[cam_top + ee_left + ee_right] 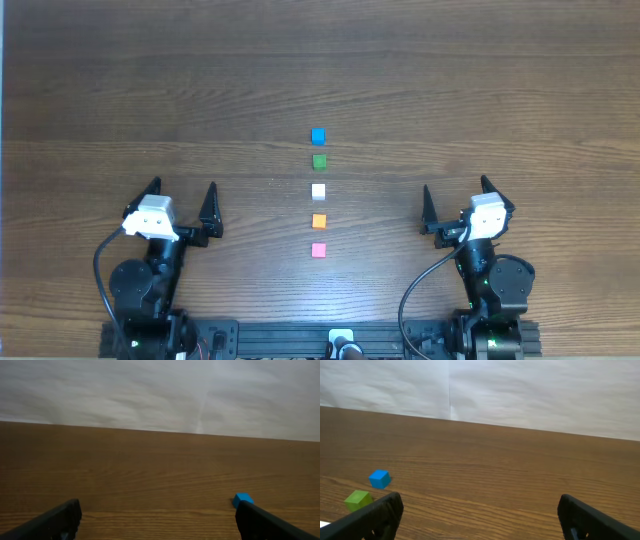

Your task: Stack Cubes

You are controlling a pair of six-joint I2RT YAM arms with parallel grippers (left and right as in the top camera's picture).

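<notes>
A: Entry: five cubes, blue cube [318,136], green cube [319,162], white cube [318,191], orange cube [319,220] and pink cube [318,250], stood apart in a row on the wooden table [500,80], between the arms. Step?

B: None stacked; first pick judged pending. Left gripper [182,200] and right gripper [457,200] gaped wide and empty, well apart from the row. One needed to reach a cube.

A: Heading?

B: The cubes had no long axis. The row ran straight away from the bases, pink nearest.

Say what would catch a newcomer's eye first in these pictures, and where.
On the wooden table, five small cubes lie in a straight row: pink cube nearest the arms, then orange, white, green, blue. The left gripper and right gripper flank it, both open, empty.
</notes>
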